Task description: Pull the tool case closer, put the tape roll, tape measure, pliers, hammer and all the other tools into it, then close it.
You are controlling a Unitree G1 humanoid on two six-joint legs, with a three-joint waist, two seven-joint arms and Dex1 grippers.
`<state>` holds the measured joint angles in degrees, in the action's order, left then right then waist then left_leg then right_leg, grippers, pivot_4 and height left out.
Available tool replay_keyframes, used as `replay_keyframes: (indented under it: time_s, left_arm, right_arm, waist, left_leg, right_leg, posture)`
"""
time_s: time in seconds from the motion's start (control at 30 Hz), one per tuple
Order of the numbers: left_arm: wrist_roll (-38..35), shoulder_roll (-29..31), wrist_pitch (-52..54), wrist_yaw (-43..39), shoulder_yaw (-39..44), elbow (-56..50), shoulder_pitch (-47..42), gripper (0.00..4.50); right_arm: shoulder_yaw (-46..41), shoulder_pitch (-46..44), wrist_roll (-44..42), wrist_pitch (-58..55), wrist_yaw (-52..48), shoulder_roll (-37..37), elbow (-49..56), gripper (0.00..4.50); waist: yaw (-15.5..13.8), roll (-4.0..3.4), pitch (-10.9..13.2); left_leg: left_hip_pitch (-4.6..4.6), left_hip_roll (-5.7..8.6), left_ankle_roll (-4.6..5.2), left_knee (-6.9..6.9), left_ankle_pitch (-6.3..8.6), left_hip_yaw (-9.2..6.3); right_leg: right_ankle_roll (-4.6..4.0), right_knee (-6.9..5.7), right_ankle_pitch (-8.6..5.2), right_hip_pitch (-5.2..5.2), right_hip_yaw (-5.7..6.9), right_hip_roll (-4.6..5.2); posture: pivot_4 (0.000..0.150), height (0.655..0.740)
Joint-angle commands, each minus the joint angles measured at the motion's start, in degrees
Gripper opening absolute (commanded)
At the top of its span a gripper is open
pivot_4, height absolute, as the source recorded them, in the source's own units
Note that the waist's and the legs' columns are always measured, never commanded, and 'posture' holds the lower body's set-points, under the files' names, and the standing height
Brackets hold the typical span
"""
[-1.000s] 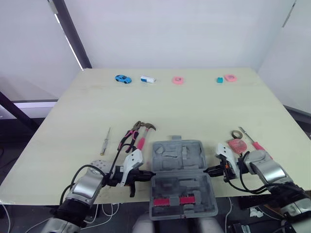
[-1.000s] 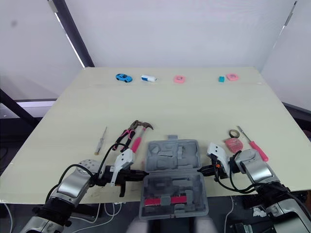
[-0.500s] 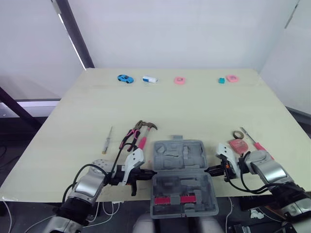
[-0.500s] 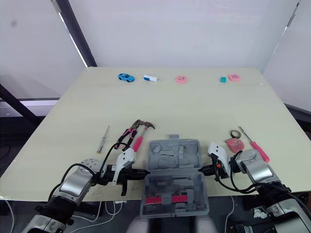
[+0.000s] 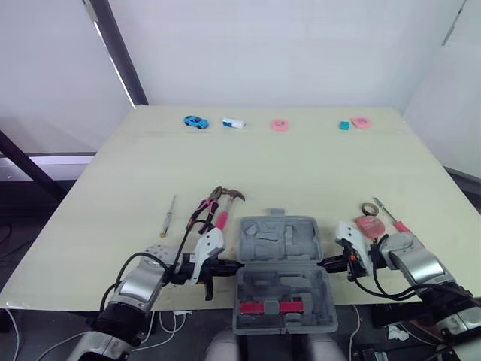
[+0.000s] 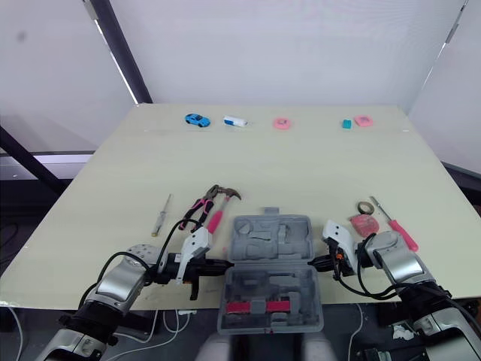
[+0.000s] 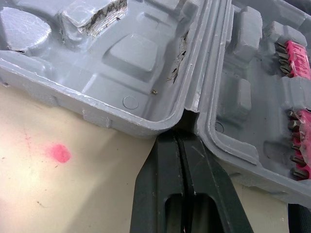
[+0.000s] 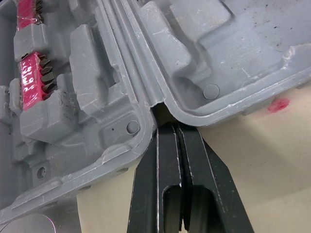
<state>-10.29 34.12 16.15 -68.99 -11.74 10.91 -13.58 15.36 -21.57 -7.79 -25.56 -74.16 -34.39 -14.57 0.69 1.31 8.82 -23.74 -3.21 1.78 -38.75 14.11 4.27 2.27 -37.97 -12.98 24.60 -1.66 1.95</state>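
Observation:
The grey tool case (image 5: 279,263) lies open at the table's front edge, its near half overhanging, with red bit strips (image 5: 267,307) in that half. My left gripper (image 5: 225,267) is shut, its tips (image 7: 181,133) pushed into the hinge notch on the case's left side. On the right side my right gripper (image 5: 325,263) is shut in the hinge notch too (image 8: 170,128). Pliers (image 5: 203,214) and hammer (image 5: 224,207) lie just left of the case, with a thin screwdriver (image 5: 168,216) further left. Tape roll (image 5: 367,207), red tape measure (image 5: 367,225) and a red-handled screwdriver (image 5: 391,218) lie to the right.
Along the table's far edge sit a blue toy car (image 5: 195,121), a white and blue piece (image 5: 232,122), a pink ring (image 5: 279,125), a teal block (image 5: 343,125) and a pink piece (image 5: 360,121). The wide middle of the table (image 5: 285,173) is bare wood.
The head views have shifted slightly. Case, tools and both grippers keep the same places relative to each other.

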Motion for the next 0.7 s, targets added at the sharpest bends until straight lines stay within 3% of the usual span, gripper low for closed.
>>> replay_keyframes:
  time_s: [0.03,0.47,0.7]
  left_arm:
    - [0.3,0.2,-0.2,0.9,0.1,0.2,0.2,0.03]
    - [-0.2,1.9,-0.4,2.6,2.2,-0.7,2.7,0.03]
    - [-4.8,1.6,-5.9,6.9,11.4,-2.7,7.5,0.03]
  right_arm:
    - [-0.6,-0.4,-0.4,0.8,0.3,-0.6,0.3,0.0]
    - [-6.5,2.8,-2.2,6.2,3.0,-4.2,0.9,0.0]
    - [-16.6,11.3,-5.4,17.2,8.3,-4.8,3.5,0.0]
  waist:
    - [0.0,0.0,0.0]
    - [0.0,0.0,0.0]
    - [0.1,0.0,0.0]
  left_leg:
    - [0.0,0.0,0.0,0.0,0.0,0.0]
    - [-0.01,-0.01,0.0,0.02,0.0,-0.02]
    - [0.01,-0.07,0.0,0.05,0.01,-0.05]
  right_leg:
    - [0.0,0.0,0.0,0.0,0.0,0.0]
    - [-0.01,0.01,-0.01,0.0,0.02,0.01]
    - [0.0,0.0,-0.01,0.02,0.03,-0.01]
  posture:
    - [0.15,0.7395]
    - [0.15,0.7395]
    - [0.15,0.7395]
